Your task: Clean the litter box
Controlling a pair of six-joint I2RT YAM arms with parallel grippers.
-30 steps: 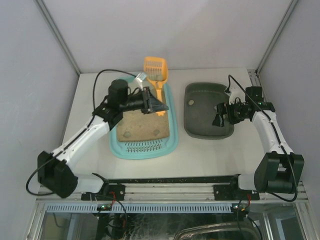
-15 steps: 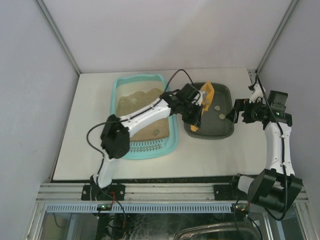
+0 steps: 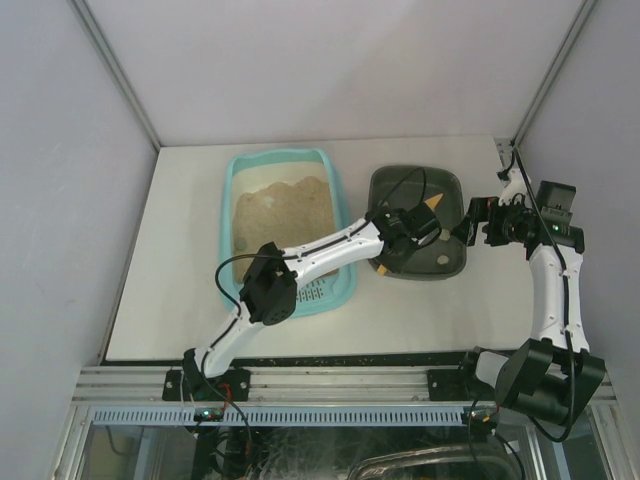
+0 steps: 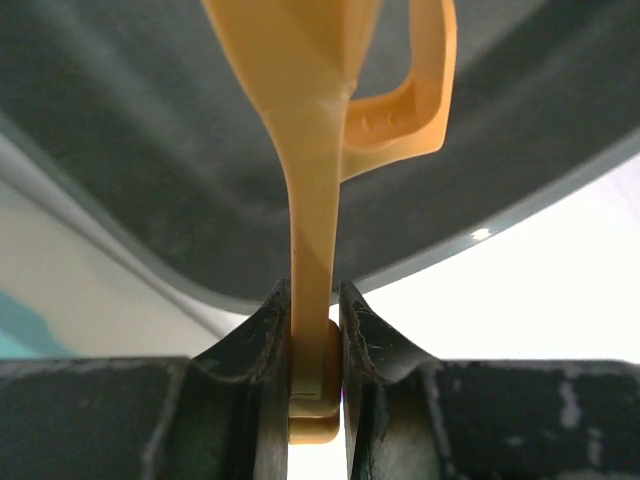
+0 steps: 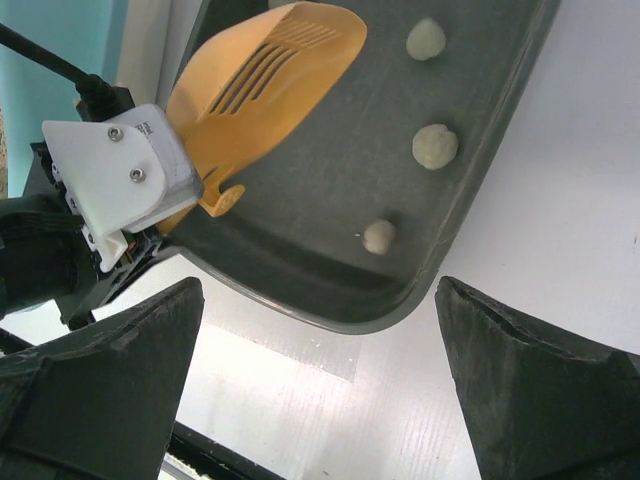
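Observation:
The litter box [image 3: 240,170] is a light turquoise tray with tan sand and a slotted grate at its near end; its edge shows in the right wrist view [image 5: 70,30]. My left gripper [image 3: 392,252] reaches across it to the dark grey tray [image 3: 415,180] and is shut on the handle of an orange slotted scoop [image 4: 315,200]. The scoop's blade [image 5: 265,85] hangs over the grey tray [image 5: 330,250], tilted. Four pale clumps [image 5: 435,146] lie in that tray. My right gripper [image 3: 470,225] stands open just right of the tray [image 5: 320,390], holding nothing.
The grey tray sits close beside the litter box's right rim. White table shows under the right gripper's fingers [image 5: 100,390]. The enclosure's grey walls stand behind and to both sides, and a metal rail [image 3: 330,360] runs along the near edge.
My left arm carried the scoop from the litter box's far end over to the grey tray and lowered it there. The right arm drew back to the tray's right side, then held still.

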